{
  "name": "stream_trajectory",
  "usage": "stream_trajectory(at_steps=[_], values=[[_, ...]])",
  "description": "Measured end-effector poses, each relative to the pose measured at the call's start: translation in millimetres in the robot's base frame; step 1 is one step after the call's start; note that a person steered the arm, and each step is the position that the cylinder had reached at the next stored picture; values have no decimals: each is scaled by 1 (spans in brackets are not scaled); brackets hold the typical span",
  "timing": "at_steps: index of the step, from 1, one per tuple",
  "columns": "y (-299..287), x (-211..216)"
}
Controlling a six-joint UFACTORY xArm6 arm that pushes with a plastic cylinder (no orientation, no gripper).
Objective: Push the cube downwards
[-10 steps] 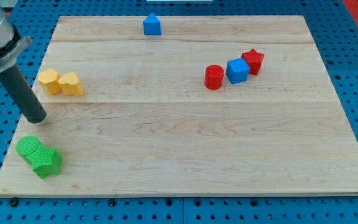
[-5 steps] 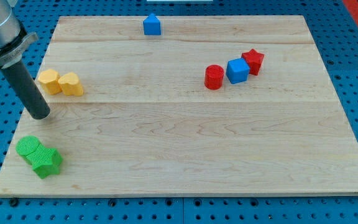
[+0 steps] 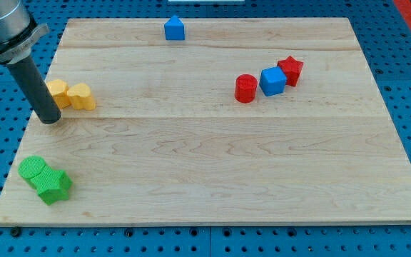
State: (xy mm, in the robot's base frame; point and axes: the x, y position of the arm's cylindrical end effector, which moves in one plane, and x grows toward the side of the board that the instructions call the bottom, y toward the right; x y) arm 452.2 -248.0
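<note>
The blue cube (image 3: 272, 81) lies at the board's upper right, between a red cylinder (image 3: 245, 88) on its left and a red star (image 3: 290, 71) on its upper right, touching both. My tip (image 3: 50, 118) is far away at the board's left side, just below and left of two yellow blocks (image 3: 70, 95). The rod partly covers the left yellow block.
A blue house-shaped block (image 3: 174, 28) sits near the board's top edge. A green cylinder (image 3: 31, 170) and a green star-like block (image 3: 53, 186) lie together at the lower left corner. The wooden board (image 3: 205, 164) rests on a blue pegboard.
My tip has moved up and slightly right along the board's left side, from below the yellow blocks to right beside them. No block has moved.
</note>
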Motion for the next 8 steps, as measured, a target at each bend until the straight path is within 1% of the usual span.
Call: stream_trajectory(at_steps=[1,4,5,7,8], values=[[32,6],[41,6],[96,11],[104,-9],[134,-27]])
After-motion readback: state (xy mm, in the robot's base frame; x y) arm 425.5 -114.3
